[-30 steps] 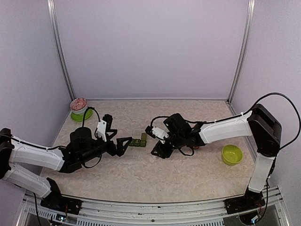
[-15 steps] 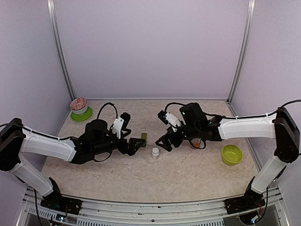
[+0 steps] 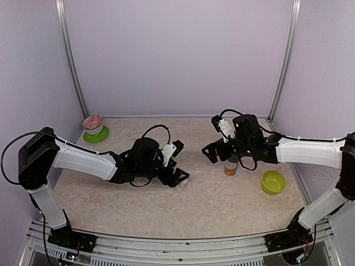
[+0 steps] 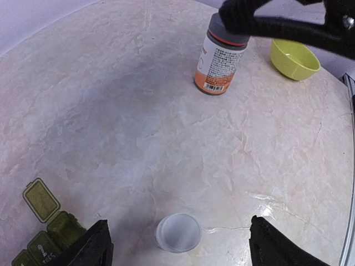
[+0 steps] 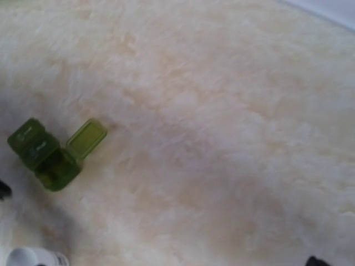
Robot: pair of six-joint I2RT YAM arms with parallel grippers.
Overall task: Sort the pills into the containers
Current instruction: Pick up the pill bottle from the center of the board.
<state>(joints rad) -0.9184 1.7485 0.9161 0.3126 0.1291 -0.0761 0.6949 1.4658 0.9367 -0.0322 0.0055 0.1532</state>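
The left gripper (image 4: pixel 178 221) hangs low over the marbled tabletop (image 4: pixel 138 111), its fingers spread wide to either side of a small white bottle (image 4: pixel 177 234). It touches the bottle on neither side and holds nothing. That straddle looks like the set-up for a pinch on the bottle, probably to clear it from the working area. Just beside the left finger, at the lower left of the left wrist view, lies the dark green pill organizer (image 4: pixel 39 246). Its end compartment has the lid (image 4: pixel 40 199) flipped back, presumably to receive pills, while the next lid, marked with a pale 2, is shut. Whether anything lies in the open compartment cannot be told, and the right wrist view is too blurred to help. In the overhead view the organizer is hidden under the left arm. The right gripper (image 3: pixel 212 155) hovers right of centre, jaws well apart and empty, close beside the upright orange pill bottle (image 3: pixel 231 166). One of its fingers crosses the bottle's grey top in the left wrist view, so it is likely placed to take the bottle for pouring. No loose pills show on the table. The lime-green bowl (image 3: pixel 273 182) at the right shows nothing inside. A green dish (image 3: pixel 102 134) at the upper left carries a reddish heap too small to identify.
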